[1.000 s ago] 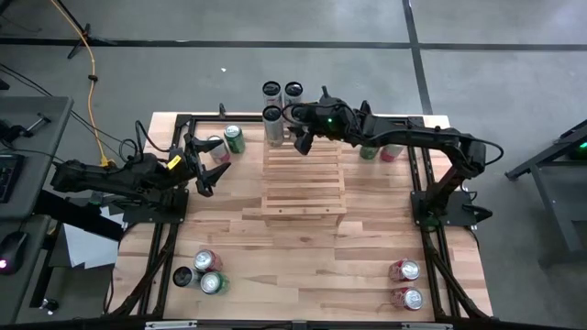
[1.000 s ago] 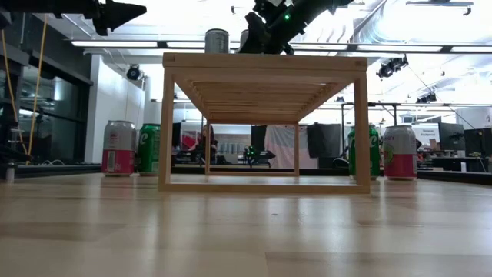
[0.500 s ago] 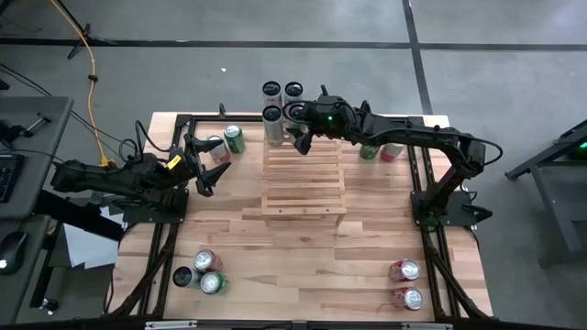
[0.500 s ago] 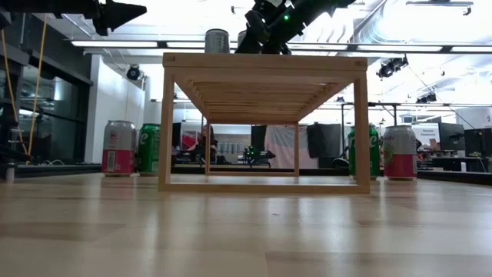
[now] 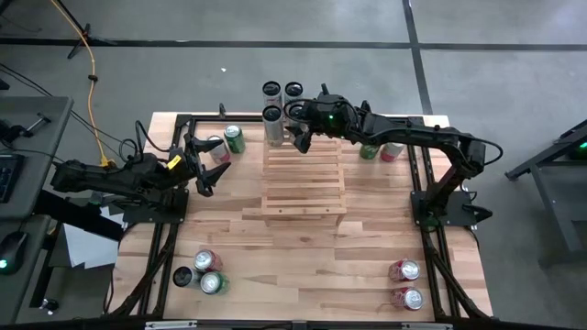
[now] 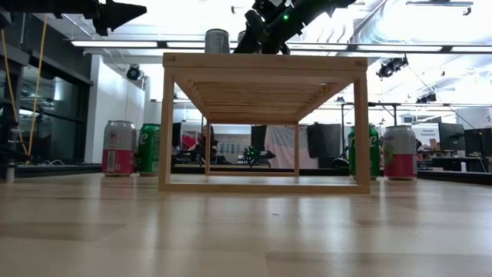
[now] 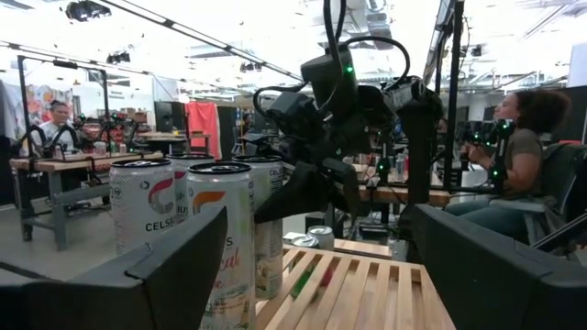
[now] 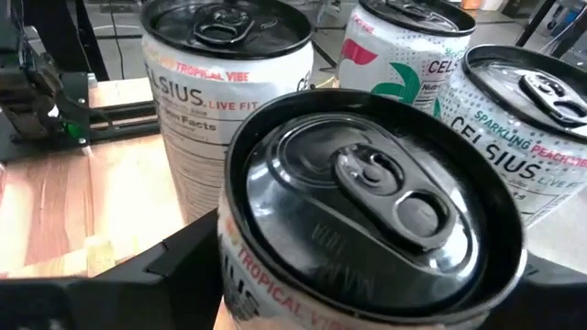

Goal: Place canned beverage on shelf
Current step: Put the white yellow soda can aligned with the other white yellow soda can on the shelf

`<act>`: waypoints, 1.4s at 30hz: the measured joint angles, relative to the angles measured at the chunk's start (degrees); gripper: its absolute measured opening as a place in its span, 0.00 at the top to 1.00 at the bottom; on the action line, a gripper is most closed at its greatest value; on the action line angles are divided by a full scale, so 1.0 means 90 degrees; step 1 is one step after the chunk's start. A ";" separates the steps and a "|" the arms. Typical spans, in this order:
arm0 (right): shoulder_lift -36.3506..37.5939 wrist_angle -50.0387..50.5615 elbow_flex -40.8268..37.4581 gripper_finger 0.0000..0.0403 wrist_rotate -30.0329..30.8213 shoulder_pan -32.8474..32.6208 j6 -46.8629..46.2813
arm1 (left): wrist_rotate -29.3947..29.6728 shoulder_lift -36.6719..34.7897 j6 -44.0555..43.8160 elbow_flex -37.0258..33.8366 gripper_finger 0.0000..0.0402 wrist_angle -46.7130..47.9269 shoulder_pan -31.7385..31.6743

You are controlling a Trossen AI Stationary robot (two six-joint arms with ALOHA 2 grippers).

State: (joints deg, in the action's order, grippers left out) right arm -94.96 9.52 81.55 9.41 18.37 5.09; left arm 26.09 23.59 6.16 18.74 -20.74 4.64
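Note:
The pale slatted shelf [image 5: 303, 183] stands mid-table. Three silver cans [image 5: 272, 90] stand at its far end. My right gripper [image 5: 300, 130] reaches in from the right, over the shelf's far end, and has opened around a fourth can [image 8: 367, 202] with a black lid, right beside those three [image 8: 225, 55]. In the low view the gripper [image 6: 257, 35] hides this can's base. My left gripper [image 5: 206, 170] is open and empty, hovering left of the shelf; its wrist view [image 7: 312, 275] looks across at the cans and at the right arm. My right gripper is open around the black-lidded can's upper side wall [image 8: 240, 275], one finger [image 8: 156, 270] on each side of it. The can stands upright, lid up. I cannot tell whether its base rests on the shelf.
A pink and a green can [image 5: 225, 142] stand far left of the shelf, and another pair [image 5: 381, 151] far right. Three cans [image 5: 204, 272] sit near the front left, two [image 5: 404, 284] at the front right. A person [image 7: 523, 137] sits beyond the table.
My right gripper has opened around the can, beside the three standing cans. The can stays upright.

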 joint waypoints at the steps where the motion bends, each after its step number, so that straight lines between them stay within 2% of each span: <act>1: 0.0000 0.0008 -0.0001 0.26 0.0001 0.0000 0.0076 | 0.0002 0.0000 -0.0001 0.0000 0.17 0.0001 0.0000; 12: -0.0002 0.0010 -0.0001 0.24 -0.0070 -0.0002 0.0166 | 0.0002 0.0000 -0.0001 0.0000 0.17 0.0001 0.0000; 21: -0.0005 0.0267 0.0019 0.04 -0.0097 -0.0002 0.0276 | 0.0000 0.0000 -0.0001 0.0000 0.17 0.0001 -0.0001; 25: -0.0010 0.0519 0.0168 0.02 -0.0095 -0.0002 0.0291 | 0.0001 0.0000 -0.0001 0.0000 0.17 0.0001 0.0000; 30: -0.0010 0.1240 0.0597 0.02 -0.0095 -0.0002 0.0323 | 0.0002 0.0000 -0.0001 0.0000 0.17 0.0004 0.0000; 42: -0.0007 0.3893 0.1787 0.02 -0.0093 -0.0005 0.0267 | 0.0002 0.0002 -0.0001 -0.0002 0.17 0.0026 0.0000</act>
State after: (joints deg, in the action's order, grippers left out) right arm -95.02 44.56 97.63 8.57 18.33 7.49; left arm 26.11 23.62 6.15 18.72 -20.51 4.64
